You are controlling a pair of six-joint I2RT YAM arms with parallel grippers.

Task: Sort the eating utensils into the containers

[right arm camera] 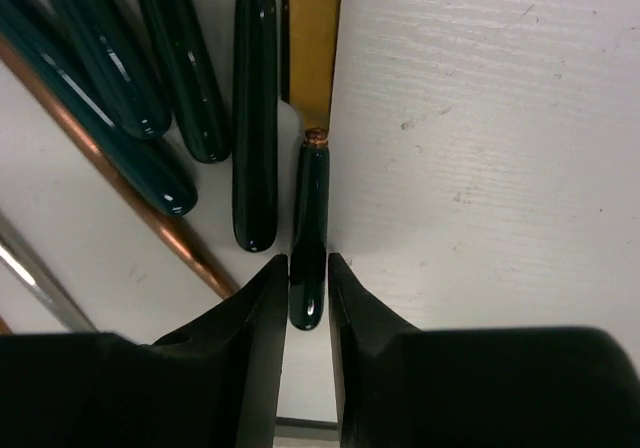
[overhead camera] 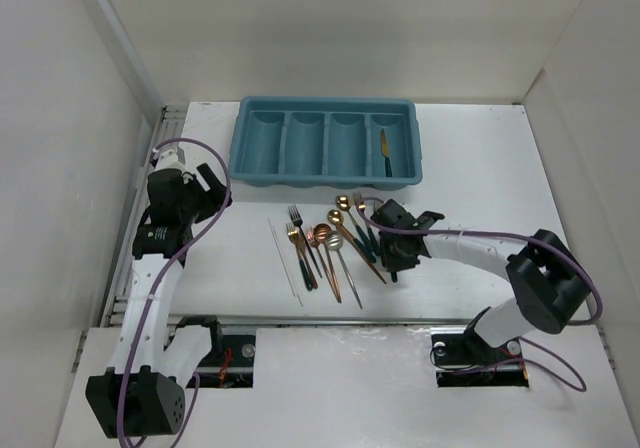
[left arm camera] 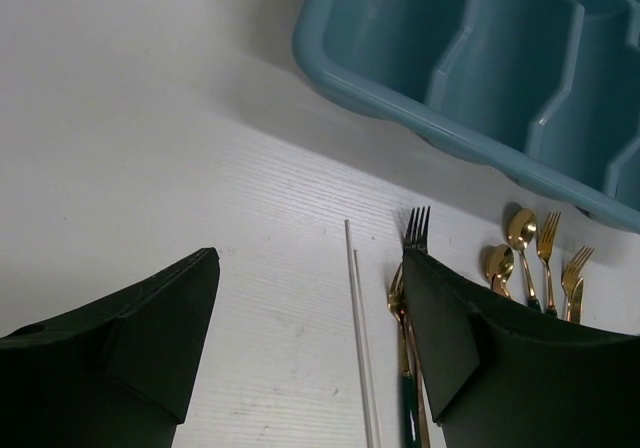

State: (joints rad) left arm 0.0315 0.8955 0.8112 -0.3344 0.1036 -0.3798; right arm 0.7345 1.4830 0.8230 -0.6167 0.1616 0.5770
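Knife (right arm camera: 310, 198), flat on the table (right arm camera: 480, 148) at lower centre of the right wrist view: stiff, light, glossy handle probably slippery, its very end nipped by the right gripper (right arm camera: 308, 273), jaws nearly shut, though mid-handle would likely tilt less; left gripper (left arm camera: 310, 258) gaping, empty

You have two arms of white tubular links and black joint housings, the left arm (overhead camera: 150, 288) and the right arm (overhead camera: 470, 243). A purple cable (overhead camera: 200, 146) runs along each. Your wrist cameras show matte black, wedge-shaped fingers (left arm camera: 130, 348).
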